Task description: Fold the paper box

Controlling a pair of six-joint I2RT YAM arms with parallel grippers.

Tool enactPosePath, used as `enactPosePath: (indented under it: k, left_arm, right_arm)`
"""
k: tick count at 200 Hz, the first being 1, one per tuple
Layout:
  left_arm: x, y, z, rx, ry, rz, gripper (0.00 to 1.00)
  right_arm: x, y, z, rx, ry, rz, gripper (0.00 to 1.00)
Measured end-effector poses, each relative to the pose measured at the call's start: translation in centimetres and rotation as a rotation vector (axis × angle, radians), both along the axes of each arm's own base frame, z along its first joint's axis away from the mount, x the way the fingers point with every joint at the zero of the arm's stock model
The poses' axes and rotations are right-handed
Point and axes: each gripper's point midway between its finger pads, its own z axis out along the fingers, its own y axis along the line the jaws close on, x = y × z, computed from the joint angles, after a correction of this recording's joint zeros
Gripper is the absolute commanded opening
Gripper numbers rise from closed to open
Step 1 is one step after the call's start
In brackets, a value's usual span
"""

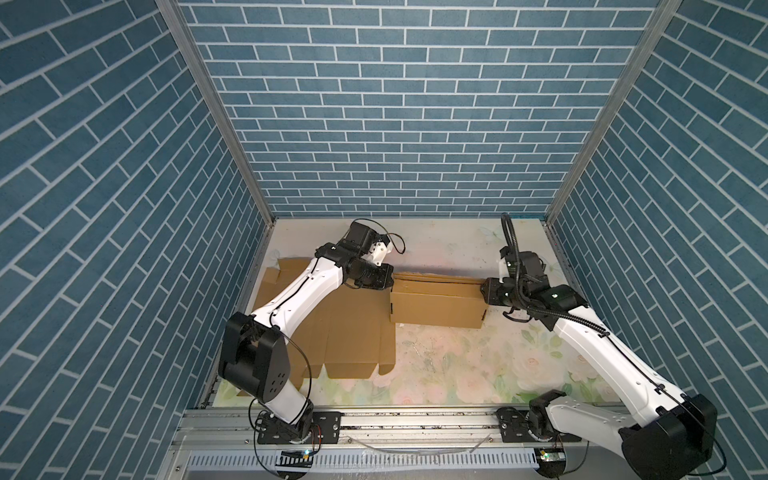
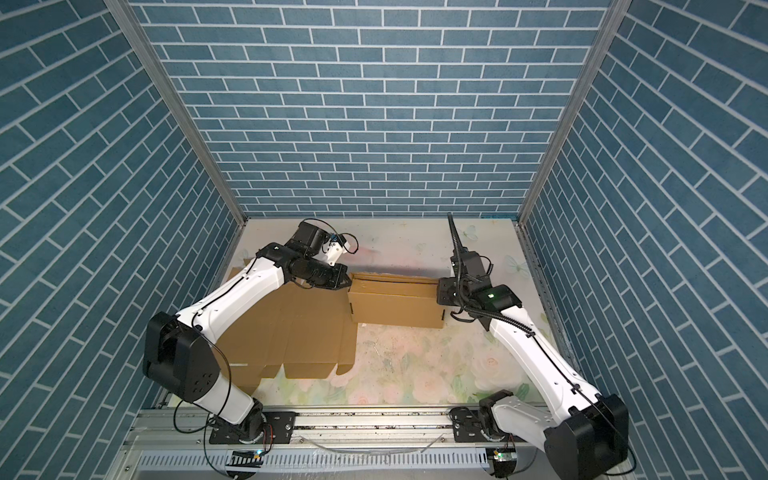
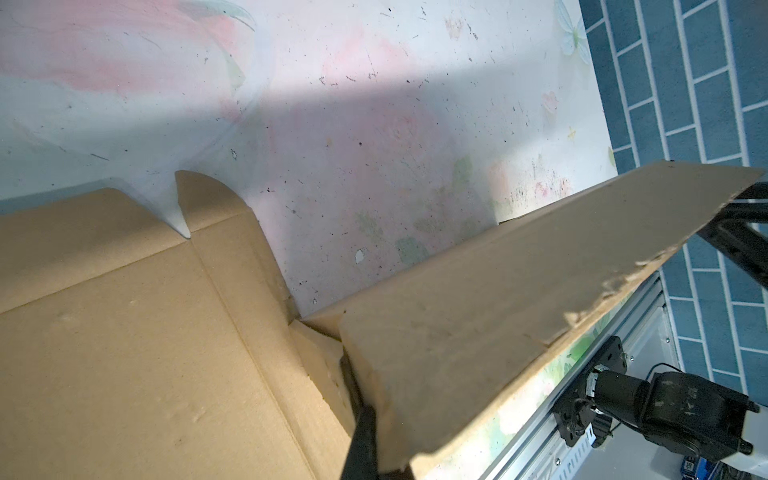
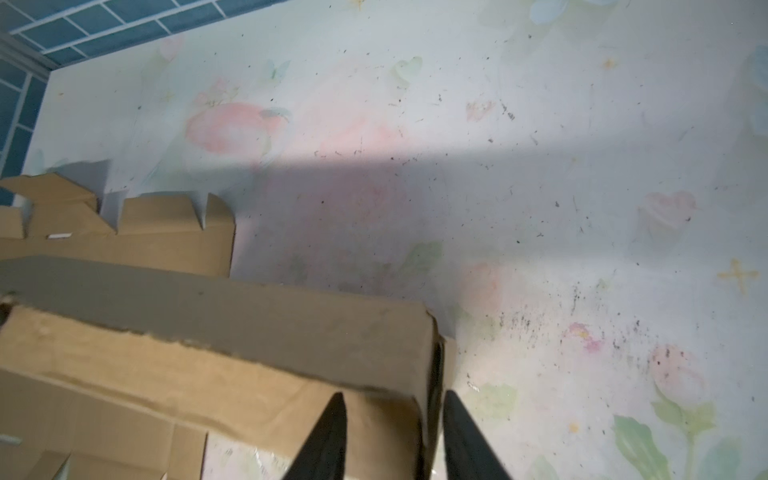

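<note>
While left tool and right tool flank it, one paper box

White arm shells, black joints, black cables

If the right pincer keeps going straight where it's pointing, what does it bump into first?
Most likely the raised brown cardboard flap: its end sits between the open fingers of the right pincer, so it would slide along that flap. Depth is hard to judge.
</note>
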Motion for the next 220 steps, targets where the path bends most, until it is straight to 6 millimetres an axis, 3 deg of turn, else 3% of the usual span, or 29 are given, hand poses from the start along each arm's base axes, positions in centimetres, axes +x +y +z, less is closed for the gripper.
enactPosePath:
  k: [21,43,61,101,123,177,220]
  left_arm:
    - [0.1,0.1,0.0,0.005,-0.004,0.003,0.05]
    - [0.2,0.1,0.0,0.01,-0.009,0.007,0.05]
    - [0.2,0.1,-0.1,0.012,-0.011,0.007,0.05]
    - [0.1,-0.2,-0.1,0.019,-0.018,-0.001,0.06]
    - [0.0,-0.3,-0.1,0.026,-0.023,-0.004,0.06]
    - [0.0,-0.5,-0.2,0.035,-0.029,-0.008,0.05]
    - [0.0,-0.5,-0.2,0.038,-0.031,-0.01,0.06]
  right_arm:
    - [0.3,-0.7,2.8,-0.052,-0.057,0.091,0.58]
    - [0.0,0.2,5.8,-0.128,-0.15,0.246,0.66]
    - [-0.5,1.5,6.7,-0.234,-0.219,0.395,0.74]
    - [-0.9,5.4,4.5,-0.467,-0.298,0.749,0.92]
    - [-0.7,7.7,2.9,-0.56,-0.331,0.915,0.96]
    - [0.4,10.8,0.2,-0.671,-0.373,1.121,0.96]
    - [1.5,12.4,0.0,-0.744,-0.447,1.169,0.84]
